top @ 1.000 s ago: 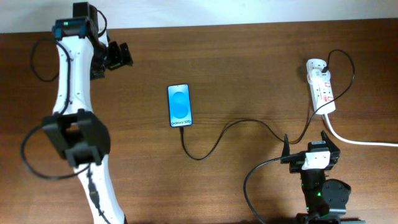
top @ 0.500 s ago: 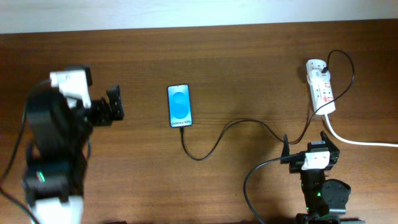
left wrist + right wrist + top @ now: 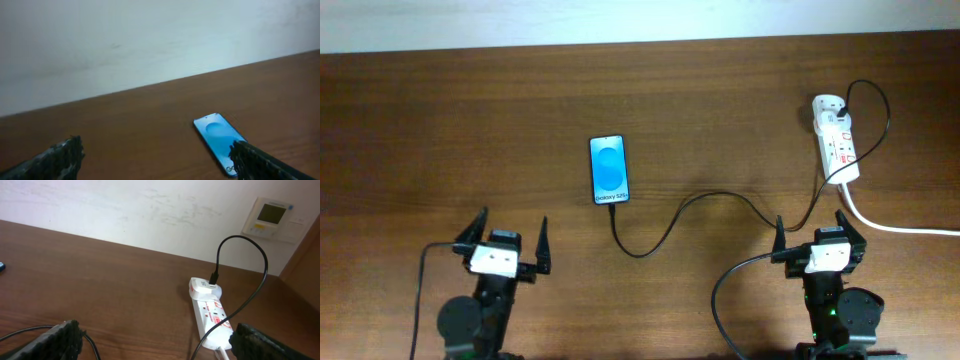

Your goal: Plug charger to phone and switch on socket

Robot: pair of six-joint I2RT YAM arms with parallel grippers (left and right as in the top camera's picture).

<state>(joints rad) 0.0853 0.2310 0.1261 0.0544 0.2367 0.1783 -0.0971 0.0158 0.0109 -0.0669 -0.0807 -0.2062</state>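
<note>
phone (image 3: 217, 139) bottom cut off, socket (image 3: 838, 140) state unreadable

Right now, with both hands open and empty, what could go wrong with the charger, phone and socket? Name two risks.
1. The slack charger passes close by the right hand; reaching for the socket could snag it and drag the phone.
2. The socket's red switches are small, and the strip seems to lie loose, so a push might slide it or hit the wrong switch.
</note>
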